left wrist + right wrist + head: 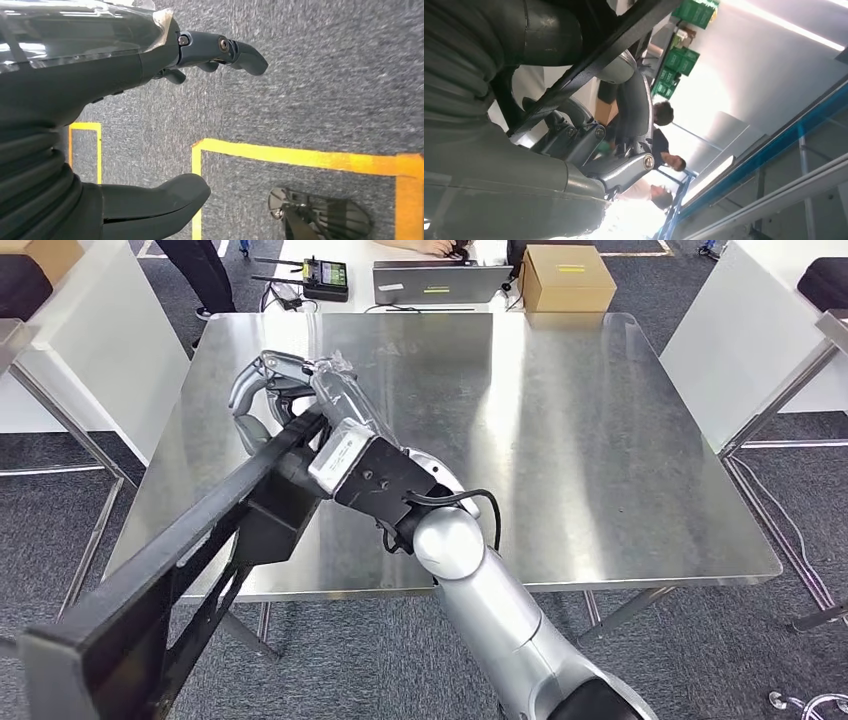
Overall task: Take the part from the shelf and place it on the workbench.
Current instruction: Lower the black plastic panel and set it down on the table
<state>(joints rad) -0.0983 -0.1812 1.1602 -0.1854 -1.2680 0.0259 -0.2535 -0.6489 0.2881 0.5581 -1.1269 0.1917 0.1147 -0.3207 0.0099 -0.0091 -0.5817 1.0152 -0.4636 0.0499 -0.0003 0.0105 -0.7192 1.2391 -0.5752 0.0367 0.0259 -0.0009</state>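
Note:
The part (180, 550) is a long black bar with a bracket-like frame under it. It runs from the lower left of the head view up to my right hand (300, 400). That hand grips the bar's far end, fingers curled round it, above the left side of the steel workbench (560, 440). In the right wrist view the bar (624, 35) crosses the right hand (624, 150), whose fingers wrap it. My left hand (100, 100) hangs over the carpet with thumb and fingers apart and nothing in it.
At the workbench's far edge stand a cardboard box (568, 278), a laptop (440, 282) and a handheld controller (325, 278). White panels flank the bench on the left (100, 340) and right (750, 350). Yellow tape (300, 157) marks the floor. People stand beyond the bench.

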